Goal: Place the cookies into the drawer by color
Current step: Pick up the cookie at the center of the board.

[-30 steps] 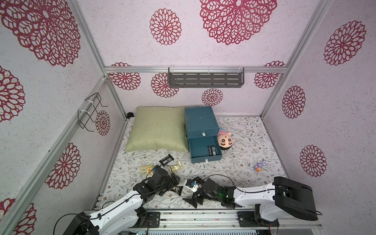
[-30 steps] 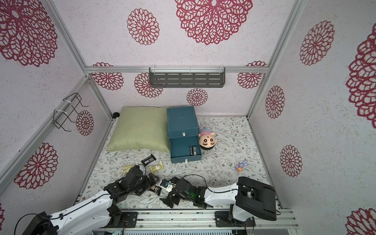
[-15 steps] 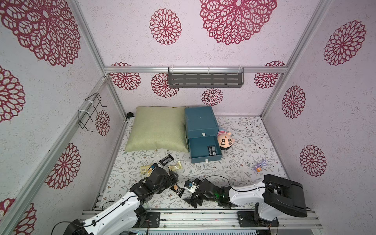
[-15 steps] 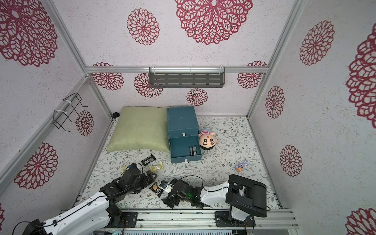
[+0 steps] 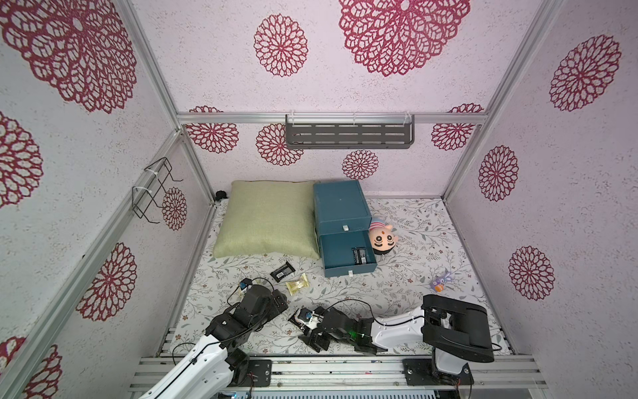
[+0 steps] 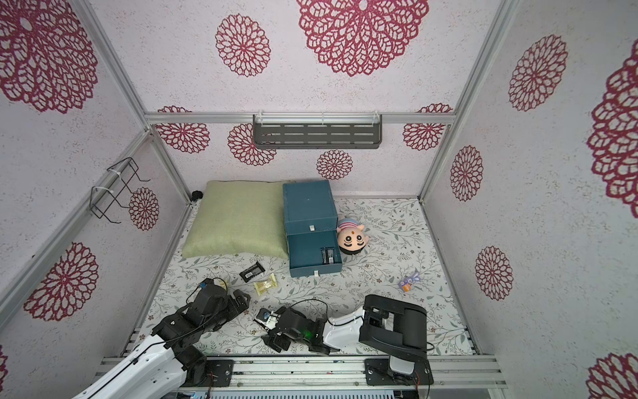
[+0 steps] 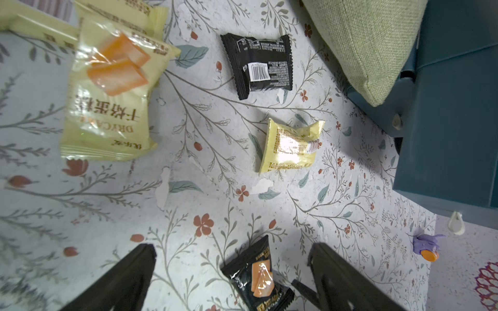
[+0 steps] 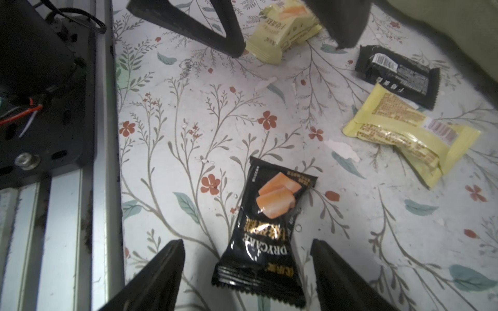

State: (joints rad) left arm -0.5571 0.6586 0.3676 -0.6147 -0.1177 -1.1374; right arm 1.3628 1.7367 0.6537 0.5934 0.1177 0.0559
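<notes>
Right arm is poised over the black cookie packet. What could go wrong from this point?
1. The right gripper straddles the black packet, which lies flat and glossy on the mat; the jaws might slide off or catch only a crimped edge.
2. The left gripper hangs open close by, so the arms could bump during the lift.
</notes>
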